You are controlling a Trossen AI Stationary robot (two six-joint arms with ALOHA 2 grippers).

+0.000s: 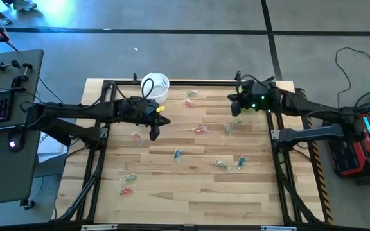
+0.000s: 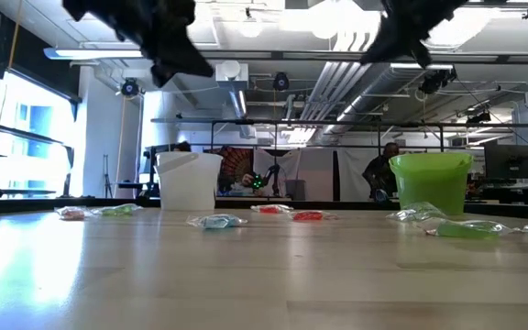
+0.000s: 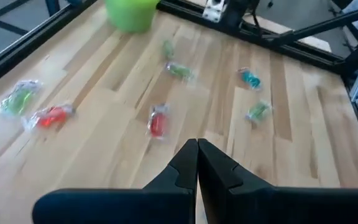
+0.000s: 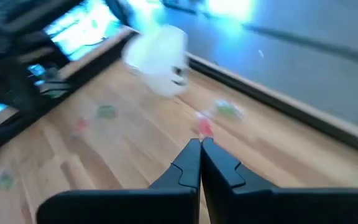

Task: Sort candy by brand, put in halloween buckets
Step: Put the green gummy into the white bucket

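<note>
You're looking at a counter (image 1: 191, 186) of pale wood planks, smooth with a soft sheen that mirrors the window light in the low view, framed by dark matt metal rails (image 1: 98, 173). The candy (image 3: 158, 121) sits in clear, crinkly, glossy wrappers; the white bucket (image 2: 189, 181) reads as milky translucent plastic, the green bucket (image 2: 431, 181) as opaque, smooth lime plastic. Your left hand (image 3: 197, 163) and right hand (image 4: 200, 163) show dull black, smooth fingers pressed together, plastic by the look.
</note>
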